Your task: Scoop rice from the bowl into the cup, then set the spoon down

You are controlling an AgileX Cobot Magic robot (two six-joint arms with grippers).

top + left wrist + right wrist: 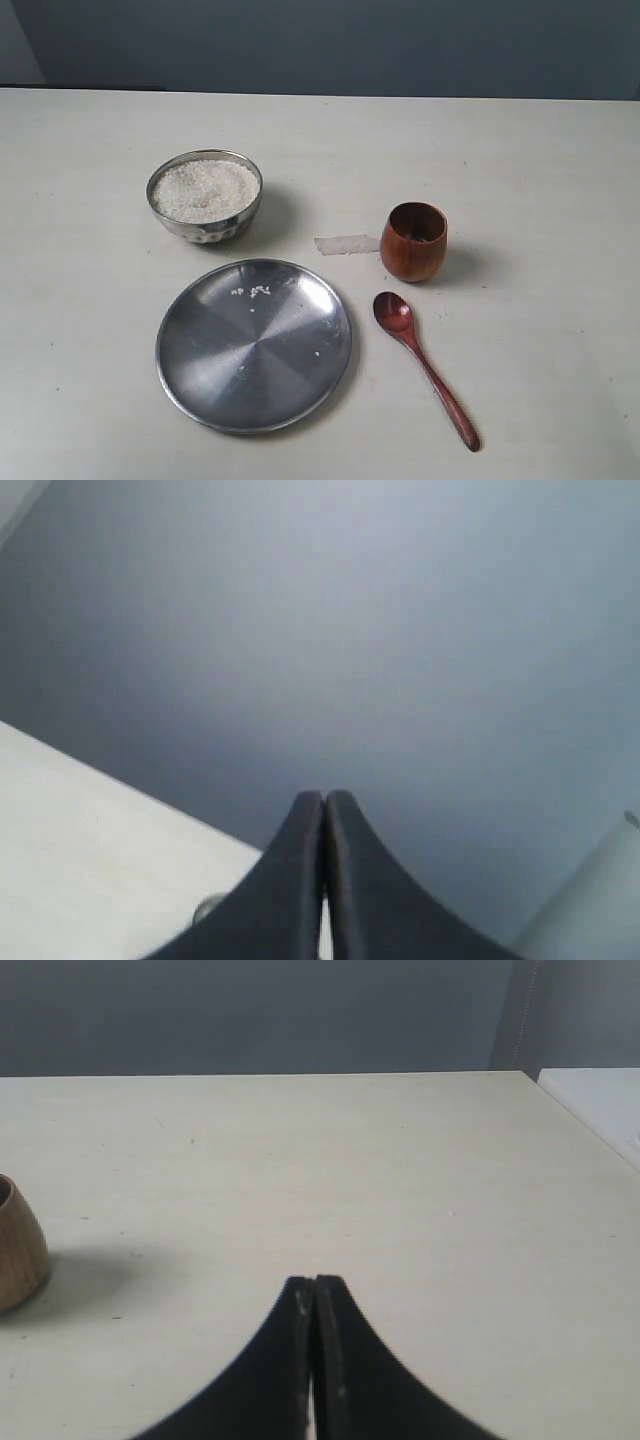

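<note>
exterior view: the bowl [207, 231] of rice [205, 190] stands beyond the plate [280, 360]. the cup [413, 241] is off to the right, and the spoon [425, 368] lies on the table [540, 160] before it. left wrist view: left gripper [324, 800] pinched together, empty. right wrist view: right gripper [314, 1285] likewise closed on nothing, with the cup nearby.

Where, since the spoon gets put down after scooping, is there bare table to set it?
Widest bare table lies right of the cup and spoon. The far strip behind the bowl and cup is free, as is the left side beside bowl and plate. Crowded: the gap between plate, cup and spoon, with a pale scrap beside the cup.
</note>
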